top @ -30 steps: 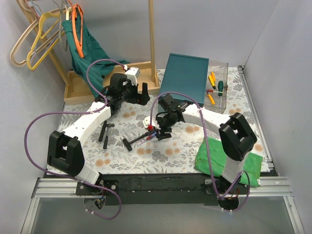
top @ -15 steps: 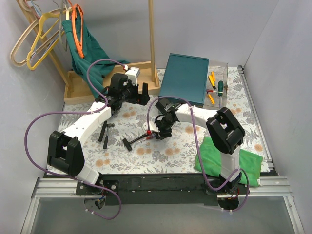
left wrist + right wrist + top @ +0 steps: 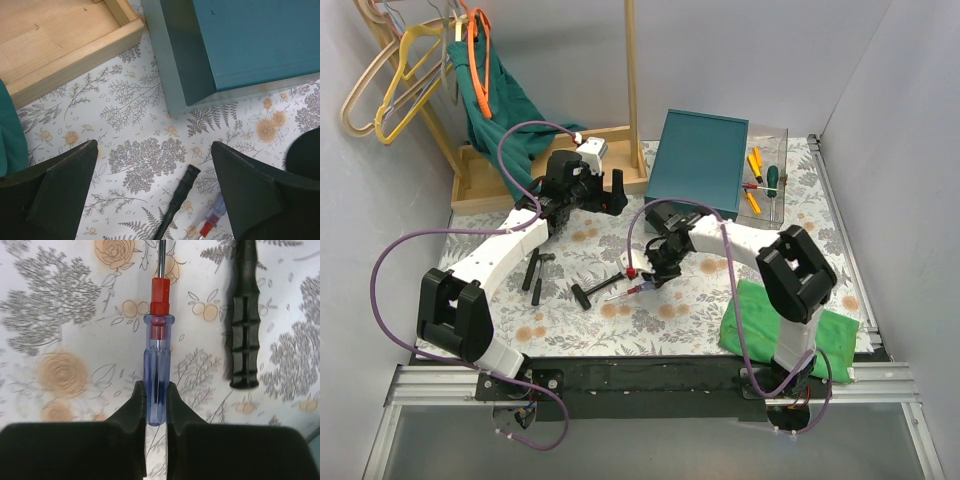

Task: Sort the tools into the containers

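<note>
A screwdriver (image 3: 156, 355) with a clear blue handle and red collar lies low on the floral tabletop, and my right gripper (image 3: 156, 400) is shut on the end of its handle. From above, the screwdriver (image 3: 628, 291) points left out of the right gripper (image 3: 655, 275). Beside it lies a black-handled tool (image 3: 244, 330), also seen from above (image 3: 592, 292). My left gripper (image 3: 154, 147) hovers open over the table, with the black handle (image 3: 178, 199) and the screwdriver (image 3: 212, 223) below it. The left gripper (image 3: 610, 190) is near the wooden tray.
A teal box (image 3: 700, 160) and a clear container (image 3: 772, 190) holding yellow, orange and green screwdrivers stand at the back right. A wooden tray (image 3: 480, 185) is back left. Two black tools (image 3: 533, 270) lie at the left. A green cloth (image 3: 760, 320) lies front right.
My right gripper's jaws have closed onto the blue screwdriver handle, and the screwdriver has shifted slightly. The left arm has stayed still and open.
</note>
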